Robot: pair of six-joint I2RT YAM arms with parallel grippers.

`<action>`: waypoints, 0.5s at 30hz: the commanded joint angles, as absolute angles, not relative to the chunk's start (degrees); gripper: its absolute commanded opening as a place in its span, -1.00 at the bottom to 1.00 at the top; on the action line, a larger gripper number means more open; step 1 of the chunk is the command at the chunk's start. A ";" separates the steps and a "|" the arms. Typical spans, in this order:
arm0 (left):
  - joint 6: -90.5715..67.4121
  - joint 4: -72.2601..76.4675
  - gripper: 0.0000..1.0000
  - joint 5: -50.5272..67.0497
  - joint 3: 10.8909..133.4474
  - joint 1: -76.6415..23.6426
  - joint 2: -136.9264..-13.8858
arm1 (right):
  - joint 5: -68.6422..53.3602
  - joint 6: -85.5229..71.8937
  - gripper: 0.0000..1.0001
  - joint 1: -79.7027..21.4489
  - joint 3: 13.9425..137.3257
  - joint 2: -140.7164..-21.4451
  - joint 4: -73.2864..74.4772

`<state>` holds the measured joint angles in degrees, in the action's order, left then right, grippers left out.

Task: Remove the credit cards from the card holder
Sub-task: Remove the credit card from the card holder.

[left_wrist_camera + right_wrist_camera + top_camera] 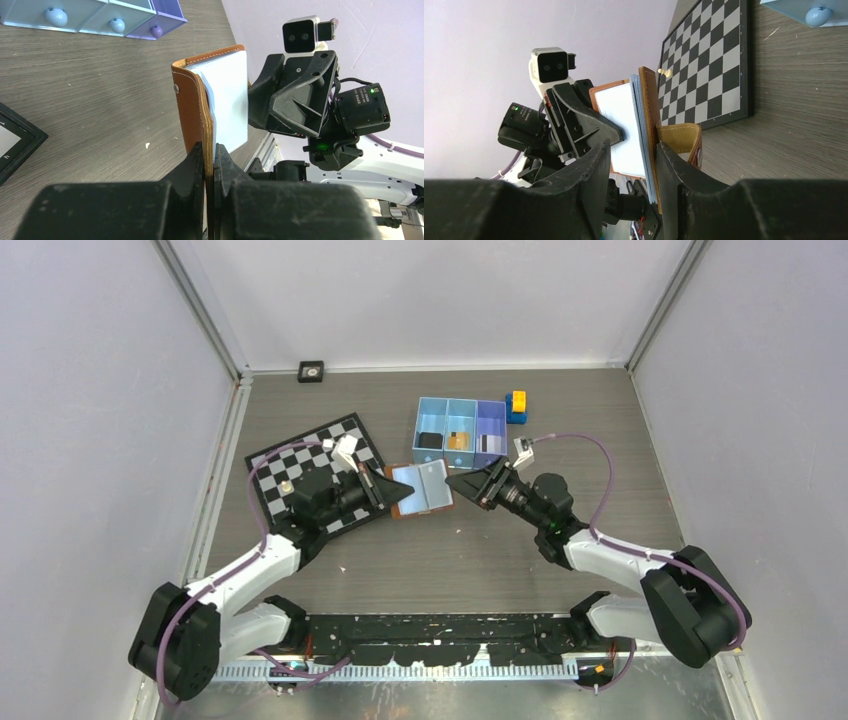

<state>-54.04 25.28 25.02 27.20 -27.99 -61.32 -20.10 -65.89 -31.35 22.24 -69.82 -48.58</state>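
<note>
- Card holder (pixel 425 488): brown, opened flat, pale inside facing up; is above the middle of the desk (pixel 450 570), just on the near side of the blue tray (pixel 462 400); it is held up off the desk.
- Credit cards: a pale blue plastic sleeve lies in the holder, its edge level with the brown cover; other sleeves are stacked behind it and any cards in them cannot be made out.
- Left gripper (pixel 209 152): pressed together on the holder's left edge, pinching the brown cover.
- Right gripper (pixel 634 145): jaws spread and straddling the holder's right edge; one finger (pixel 674 175) just beside the brown cover, the other (pixel 591 172) apart from the pale sleeve; no pinch seen.
- Surroundings: chessboard (pixel 275 480) left of the holder, under the left arm; yellow-and-blue block (pixel 517 406) touching the tray's right end, towards the far edge.
</note>
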 commanded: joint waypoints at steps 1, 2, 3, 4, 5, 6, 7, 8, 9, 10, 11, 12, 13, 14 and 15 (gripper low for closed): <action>-53.24 27.35 -1.00 25.79 29.28 -27.95 -60.08 | -22.32 -63.13 -0.13 -31.38 25.46 -70.27 -48.00; -53.14 27.15 -1.00 25.54 29.15 -27.95 -59.77 | -22.47 -62.66 -0.13 -31.38 25.67 -70.24 -47.34; -53.03 27.01 -1.00 25.42 29.15 -27.95 -59.57 | -22.41 -62.24 -0.13 -31.35 25.91 -70.01 -46.28; -52.88 26.84 -1.00 25.28 29.21 -27.95 -59.37 | -22.22 -61.57 -0.12 -31.36 26.29 -69.74 -44.45; -52.76 26.69 -1.00 25.23 29.18 -27.95 -59.14 | -21.82 -60.61 -0.10 -31.38 26.48 -69.43 -43.08; -52.66 26.44 -1.00 25.03 29.13 -27.95 -58.90 | -21.27 -60.00 -0.02 -31.38 26.60 -69.09 -41.98; -52.53 26.30 -1.00 24.71 29.13 -27.95 -58.63 | -20.67 -59.30 0.03 -31.38 26.75 -68.82 -40.70; -52.43 26.40 -1.00 24.51 28.95 -27.95 -58.32 | -19.99 -58.86 0.07 -31.38 26.94 -68.48 -39.11; -52.32 26.59 -1.00 24.33 28.82 -27.95 -58.04 | -19.61 -58.49 0.11 -31.35 27.12 -68.26 -37.97; -52.30 26.71 -1.00 24.22 28.66 -27.95 -57.60 | -19.46 -58.23 0.13 -31.36 27.15 -68.19 -37.41; -52.25 26.98 -1.00 24.17 28.51 -27.95 -57.24 | -19.43 -58.08 0.15 -31.35 27.20 -68.25 -37.21; -52.21 27.18 -1.00 24.21 28.29 -27.95 -56.82 | -19.49 -58.13 0.15 -31.37 27.10 -68.31 -37.42; -52.16 27.38 -1.00 24.14 28.17 -27.95 -56.33 | -19.57 -58.17 0.15 -31.37 27.03 -68.51 -37.84; -52.08 27.49 -1.00 24.17 28.02 -27.95 -55.81 | -19.78 -58.29 0.15 -31.36 26.99 -68.73 -38.18; -51.97 27.51 -1.00 24.07 27.86 -27.94 -55.26 | -20.04 -58.41 0.16 -31.36 26.94 -68.99 -38.48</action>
<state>-53.34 24.56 24.75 27.20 -28.01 -58.17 -20.23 -59.90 -31.38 24.91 -70.00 -37.58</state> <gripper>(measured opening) 0.056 0.574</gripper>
